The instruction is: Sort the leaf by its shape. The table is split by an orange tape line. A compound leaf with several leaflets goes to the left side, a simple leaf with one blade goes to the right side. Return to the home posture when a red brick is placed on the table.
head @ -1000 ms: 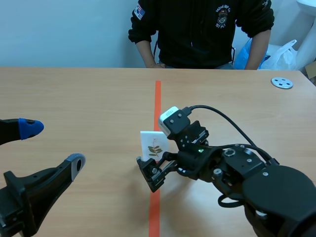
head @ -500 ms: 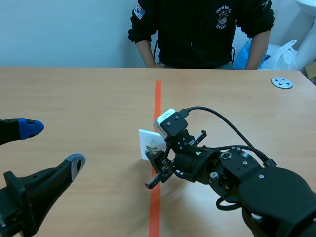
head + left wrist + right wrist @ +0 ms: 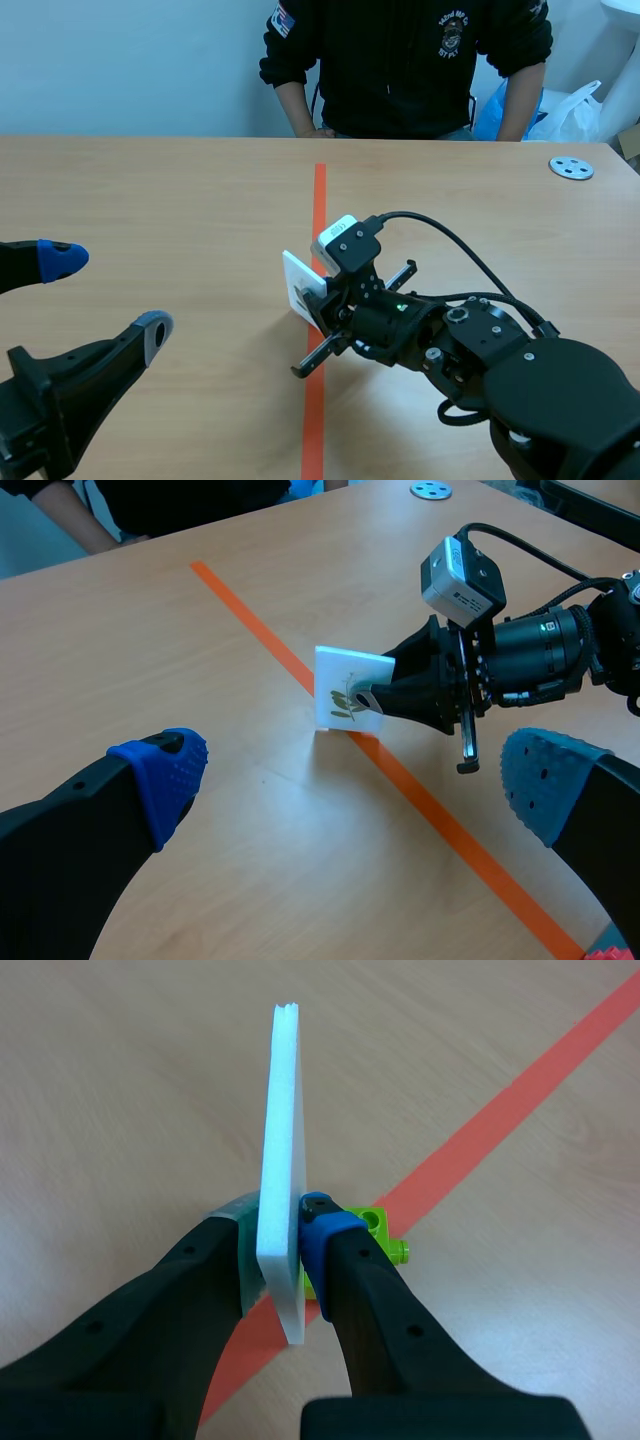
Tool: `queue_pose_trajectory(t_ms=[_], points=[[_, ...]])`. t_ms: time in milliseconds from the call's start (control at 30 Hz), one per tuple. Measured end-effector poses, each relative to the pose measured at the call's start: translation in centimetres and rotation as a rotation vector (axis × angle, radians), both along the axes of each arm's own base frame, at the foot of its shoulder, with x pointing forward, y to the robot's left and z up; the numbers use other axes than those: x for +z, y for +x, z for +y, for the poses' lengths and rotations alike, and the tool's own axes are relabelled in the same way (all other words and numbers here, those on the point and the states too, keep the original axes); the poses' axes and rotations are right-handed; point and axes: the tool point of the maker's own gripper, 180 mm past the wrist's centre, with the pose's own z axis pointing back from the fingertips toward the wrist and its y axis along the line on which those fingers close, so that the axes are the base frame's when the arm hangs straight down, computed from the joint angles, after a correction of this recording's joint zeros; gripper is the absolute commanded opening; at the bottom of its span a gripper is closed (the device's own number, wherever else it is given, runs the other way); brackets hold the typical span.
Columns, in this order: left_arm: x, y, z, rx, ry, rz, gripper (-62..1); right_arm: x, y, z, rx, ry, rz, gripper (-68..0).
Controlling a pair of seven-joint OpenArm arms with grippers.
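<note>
We see our right hand [image 3: 318, 305] clamped on a white leaf card [image 3: 300, 283], one pad on each face, so the card stands upright on its edge between the fingers [image 3: 335, 1235]. The card hangs low at the orange tape line [image 3: 318, 200], mostly over the line's left edge; whether it touches the desk [image 3: 150, 190] we cannot tell. Its printed face shows a green sprig with several leaflets, facing our left hand [image 3: 108, 292]. That hand is spread wide, holds nothing and sits well apart on the left side. A person [image 3: 400, 60] sits across the desk.
</note>
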Motion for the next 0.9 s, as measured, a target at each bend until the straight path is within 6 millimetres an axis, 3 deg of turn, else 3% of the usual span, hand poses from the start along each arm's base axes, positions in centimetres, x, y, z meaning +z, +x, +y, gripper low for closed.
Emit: queue_pose_trajectory(t_ms=[133,300,400,533,733,800,900], points=[[0.0,0.0,0.0,0.0,0.0,0.0,1.4,1.1,0.1,-0.1,0.01,0.001,-0.031,-64.2],[0.0,0.0,0.0,0.0,0.0,0.0,1.4,5.8,1.6,-2.6,-0.071,0.056,-0.125,-64.2],[0.0,0.0,0.0,0.0,0.0,0.0,1.4,8.8,2.3,-5.4,-0.148,0.076,-0.176,-64.2],[0.0,0.0,0.0,0.0,0.0,0.0,1.4,11.3,2.8,-9.9,-0.256,0.073,-0.219,-64.2],[0.0,0.0,0.0,0.0,0.0,0.0,1.4,12.2,4.7,-19.4,-0.539,0.013,-0.255,-64.2],[0.0,0.0,0.0,0.0,0.0,0.0,1.4,12.1,5.1,-21.6,-0.586,0.005,-0.251,-64.2],[0.0,0.0,0.0,0.0,0.0,0.0,1.4,10.7,6.2,-23.3,-0.62,-0.01,-0.216,-64.2]])
